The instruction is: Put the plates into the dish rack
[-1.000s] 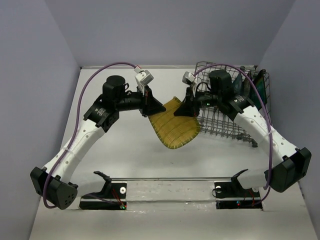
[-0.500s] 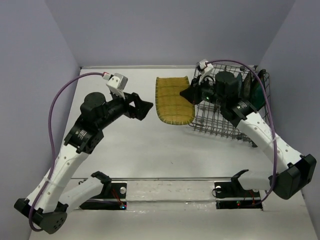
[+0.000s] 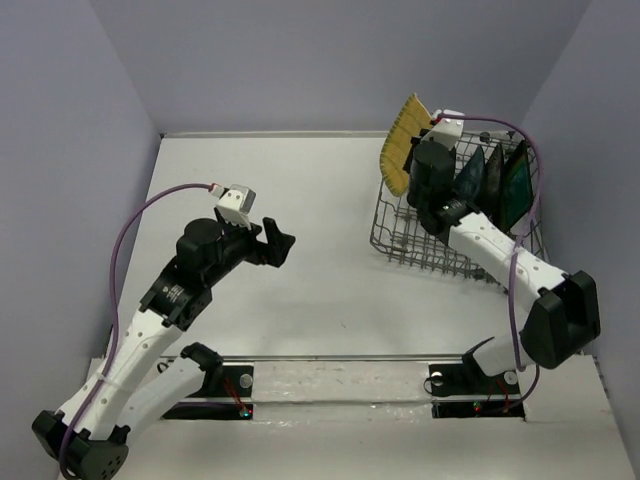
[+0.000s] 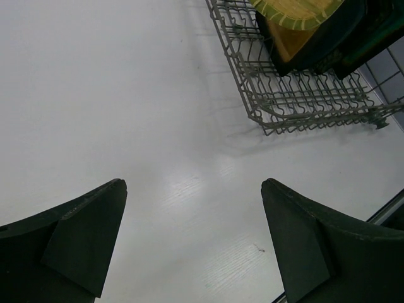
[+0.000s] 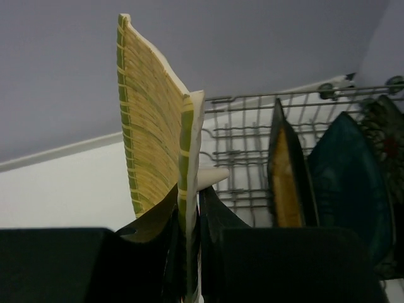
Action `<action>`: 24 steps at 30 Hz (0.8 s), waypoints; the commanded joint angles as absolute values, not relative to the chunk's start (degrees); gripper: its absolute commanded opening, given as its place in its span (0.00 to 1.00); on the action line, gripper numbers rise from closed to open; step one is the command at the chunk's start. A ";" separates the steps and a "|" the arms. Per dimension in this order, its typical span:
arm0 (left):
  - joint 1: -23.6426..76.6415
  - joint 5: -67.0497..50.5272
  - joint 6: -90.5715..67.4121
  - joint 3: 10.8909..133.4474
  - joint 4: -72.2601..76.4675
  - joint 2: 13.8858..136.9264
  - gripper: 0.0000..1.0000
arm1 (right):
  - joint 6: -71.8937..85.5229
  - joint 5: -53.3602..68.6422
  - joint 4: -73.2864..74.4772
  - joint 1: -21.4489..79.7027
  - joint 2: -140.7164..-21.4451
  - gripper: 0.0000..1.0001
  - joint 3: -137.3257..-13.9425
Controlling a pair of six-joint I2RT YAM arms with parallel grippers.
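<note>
The right gripper (image 5: 188, 211) pinches the yellow-tan plate (image 5: 151, 120) upright on edge over the left end of the dish rack (image 3: 440, 255), beside the racked plates (image 5: 341, 170); the left gripper (image 4: 192, 233) hangs spread above the table (image 4: 126, 95)

The left arm (image 3: 150, 310) is angled up from its near-left base and bent at the elbow, with its gripper (image 3: 276, 245) held wide open and pointed rightward. The right arm (image 3: 495, 250) is stretched toward the far right — its gripper (image 5: 188, 211) is turned upward, the fingers clamped on the edge of the yellow-tan plate (image 5: 151, 113).
</note>
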State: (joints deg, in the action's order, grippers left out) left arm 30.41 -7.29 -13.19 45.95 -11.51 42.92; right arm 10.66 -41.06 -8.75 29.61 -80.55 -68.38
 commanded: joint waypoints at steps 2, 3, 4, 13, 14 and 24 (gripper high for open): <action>30.67 -9.92 -13.98 44.30 -4.57 39.38 0.99 | -9.19 -64.15 -41.54 29.88 -88.22 0.07 -70.22; 30.67 -10.02 -14.06 44.30 -4.66 39.38 0.99 | -12.62 -65.38 -45.23 29.88 -89.98 0.07 -70.83; 30.76 -10.11 -14.24 44.12 -4.66 39.29 0.99 | -20.14 -67.65 -53.62 29.88 -91.83 0.07 -71.80; 31.99 -8.44 -14.41 43.77 -5.36 38.58 0.99 | -59.91 -74.87 -98.39 29.88 -114.59 0.07 -81.11; 32.60 -7.74 -14.33 43.77 -5.45 38.67 0.99 | -62.03 -75.23 -98.35 29.88 -115.74 0.07 -82.52; 33.93 -7.21 -14.06 43.86 -5.71 38.67 0.99 | -57.22 -77.08 -98.35 29.88 -118.65 0.07 -79.46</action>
